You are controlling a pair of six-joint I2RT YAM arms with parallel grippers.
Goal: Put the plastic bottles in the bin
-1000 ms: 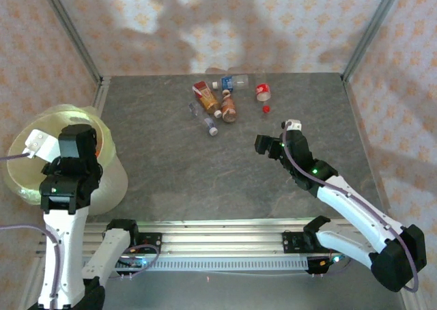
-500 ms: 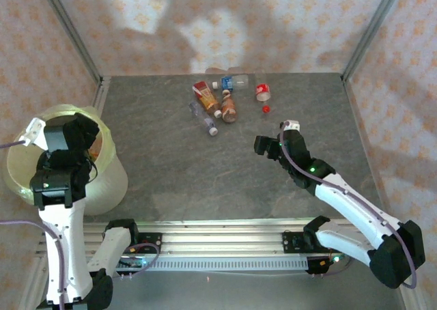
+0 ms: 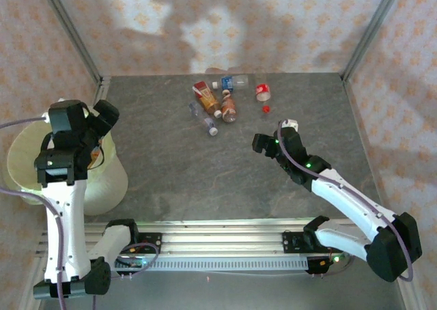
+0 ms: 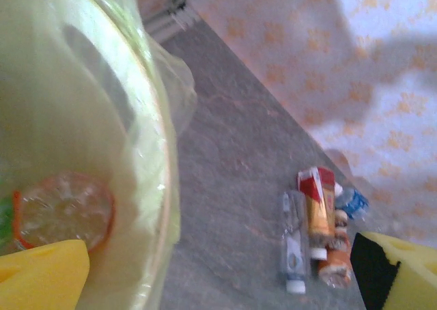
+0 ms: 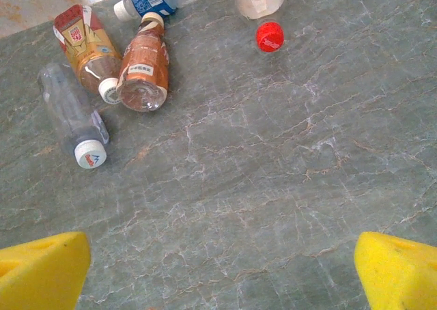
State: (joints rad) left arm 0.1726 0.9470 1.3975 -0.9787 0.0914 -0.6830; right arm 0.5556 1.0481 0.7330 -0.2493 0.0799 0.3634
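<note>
Now left claw (image 3: 104, 114) wider, further right over bin (image 3: 113, 177) rim.

No readable text from my end. The orange bottle (image 5: 142, 69) has a white label strip, print too small. The white cap (image 5: 90, 154) on the clear bottle (image 5: 68, 112) carries a blue mark I can't make out.

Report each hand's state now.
Left hand: open, holding nothing.
Right hand: open, holding nothing.
</note>
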